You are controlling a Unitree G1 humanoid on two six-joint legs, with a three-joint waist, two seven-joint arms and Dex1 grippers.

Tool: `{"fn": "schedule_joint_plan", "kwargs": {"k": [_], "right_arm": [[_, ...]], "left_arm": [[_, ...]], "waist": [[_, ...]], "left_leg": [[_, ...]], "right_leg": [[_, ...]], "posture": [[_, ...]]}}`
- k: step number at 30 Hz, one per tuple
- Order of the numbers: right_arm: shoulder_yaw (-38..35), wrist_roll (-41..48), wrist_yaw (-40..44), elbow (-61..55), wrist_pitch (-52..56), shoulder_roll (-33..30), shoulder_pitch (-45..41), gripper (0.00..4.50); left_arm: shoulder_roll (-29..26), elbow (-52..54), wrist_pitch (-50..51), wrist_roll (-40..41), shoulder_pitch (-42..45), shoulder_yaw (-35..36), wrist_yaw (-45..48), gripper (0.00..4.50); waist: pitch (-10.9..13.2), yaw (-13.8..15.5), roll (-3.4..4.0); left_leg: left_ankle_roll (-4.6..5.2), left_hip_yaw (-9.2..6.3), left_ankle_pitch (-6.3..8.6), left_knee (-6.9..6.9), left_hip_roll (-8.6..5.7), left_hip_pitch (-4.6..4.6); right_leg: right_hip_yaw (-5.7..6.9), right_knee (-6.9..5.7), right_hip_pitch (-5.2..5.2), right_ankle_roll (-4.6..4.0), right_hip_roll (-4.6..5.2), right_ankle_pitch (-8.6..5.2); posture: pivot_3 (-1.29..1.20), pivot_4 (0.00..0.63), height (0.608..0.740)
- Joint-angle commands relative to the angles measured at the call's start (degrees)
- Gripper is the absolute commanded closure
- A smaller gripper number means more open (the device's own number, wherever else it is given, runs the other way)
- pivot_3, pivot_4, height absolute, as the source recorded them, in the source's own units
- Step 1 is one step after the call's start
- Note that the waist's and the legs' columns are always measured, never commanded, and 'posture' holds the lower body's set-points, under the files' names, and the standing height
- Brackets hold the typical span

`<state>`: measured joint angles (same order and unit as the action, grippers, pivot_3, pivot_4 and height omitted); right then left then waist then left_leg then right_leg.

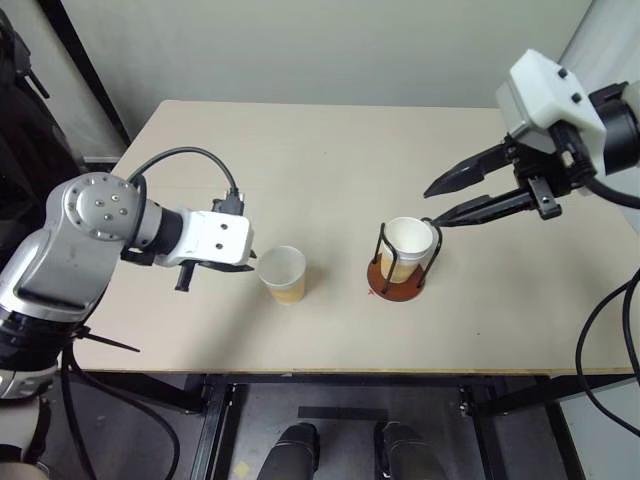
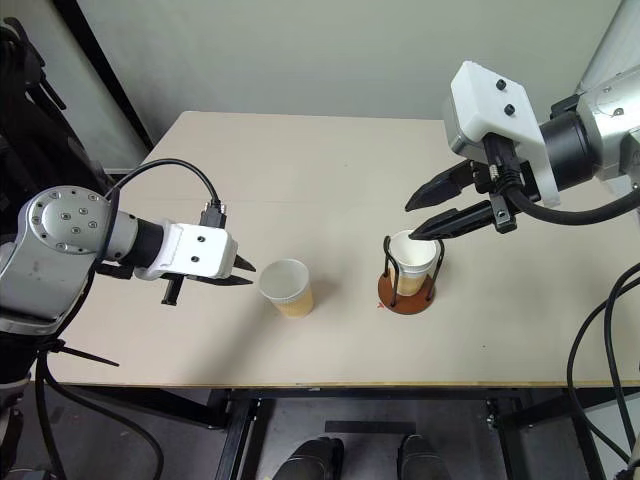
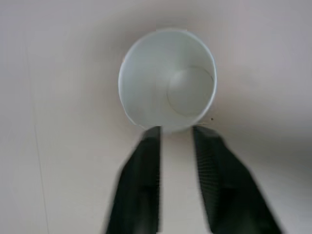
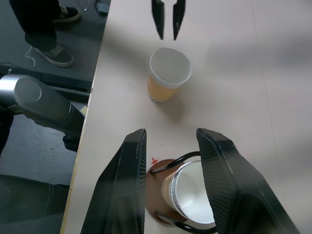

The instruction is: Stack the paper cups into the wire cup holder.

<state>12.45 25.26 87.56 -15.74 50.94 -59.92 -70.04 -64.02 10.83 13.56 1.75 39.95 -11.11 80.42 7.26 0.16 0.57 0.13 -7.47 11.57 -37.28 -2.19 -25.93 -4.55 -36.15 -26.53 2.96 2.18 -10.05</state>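
Pale beige laminate covers the table (image 1: 330, 160), and two groups of task things stand on it, apart from each other. Toward the robot's right is the wire cup holder (image 1: 398, 285), its reddish-brown disc flat on the table and its thin black wire loops rising around a stacked paper cup (image 1: 409, 246), which sits upright inside the loops, white mouth up and tan wall showing between the wires. How many cups are nested there cannot be told. A small red mark lies on the table just beside the disc.

Toward the robot's left stands a lone paper cup (image 1: 284, 273), upright, mouth open to the ceiling, well apart from the holder.

The left end effector (image 2: 238, 273) reaches in level with this cup from its left side, tips just short of the cup's wall. In the left wrist view its two black fingers (image 3: 141, 180) stand close together with a narrow gap between them, clasping nothing; the cup's rim lies just beyond the tips.

The right end effector (image 1: 432, 205) hovers above and just to the right of the holder, slanting down toward it. Its fingers are parted and empty, the lower fingertip near the stacked cup's rim; contact cannot be judged.
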Motion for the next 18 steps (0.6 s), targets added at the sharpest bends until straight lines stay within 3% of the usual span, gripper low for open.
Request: {"fn": "schedule_joint_plan", "kwargs": {"k": [1, 8, 11, 18], "right_arm": [[-1.2, 0.3, 0.0, -0.1, -0.6, -1.1, -1.1, 2.85], [-1.0, -0.1, 0.0, -0.1, -0.6, -1.4, -1.2, 2.85], [-0.9, -0.2, -0.1, -0.1, -0.6, -1.6, -1.2, 2.85], [-0.6, -0.7, -0.1, 0.4, -1.0, -1.8, -1.4, 2.85]], "left_arm": [[0.1, 0.3, -1.2, 0.1, 0.0, 0.1, 1.0, 4.10], [0.7, -1.2, -1.3, 0.8, 2.4, -0.4, 3.4, 4.10], [1.2, -1.5, -0.2, 1.3, 3.3, -0.2, 4.0, 3.22], [1.3, -1.4, -1.9, 0.9, 2.7, -0.9, 5.3, 0.67]], "waist": [[0.0, 0.0, 0.00], [0.0, 0.1, 0.00], [0.0, 0.1, 0.00], [0.0, 0.0, 0.00]], "left_leg": [[0.00, 0.00, 0.00, 0.00, 0.00, 0.00], [0.00, 0.00, 0.00, 0.00, 0.00, -0.02], [0.00, 0.00, 0.00, 0.00, 0.00, -0.01], [0.01, 0.00, -0.01, 0.00, 0.00, -0.01]], "right_leg": [[0.00, 0.00, 0.00, 0.00, 0.00, 0.00], [0.00, 0.01, 0.00, 0.00, 0.00, 0.01], [0.01, 0.01, 0.00, 0.02, 0.00, 0.02], [0.01, 0.01, 0.00, 0.03, 0.00, 0.03]], "posture": [[0.00, 0.150, 0.740], [0.00, 0.150, 0.740], [0.00, 0.150, 0.740], [0.00, 0.150, 0.740]]}}
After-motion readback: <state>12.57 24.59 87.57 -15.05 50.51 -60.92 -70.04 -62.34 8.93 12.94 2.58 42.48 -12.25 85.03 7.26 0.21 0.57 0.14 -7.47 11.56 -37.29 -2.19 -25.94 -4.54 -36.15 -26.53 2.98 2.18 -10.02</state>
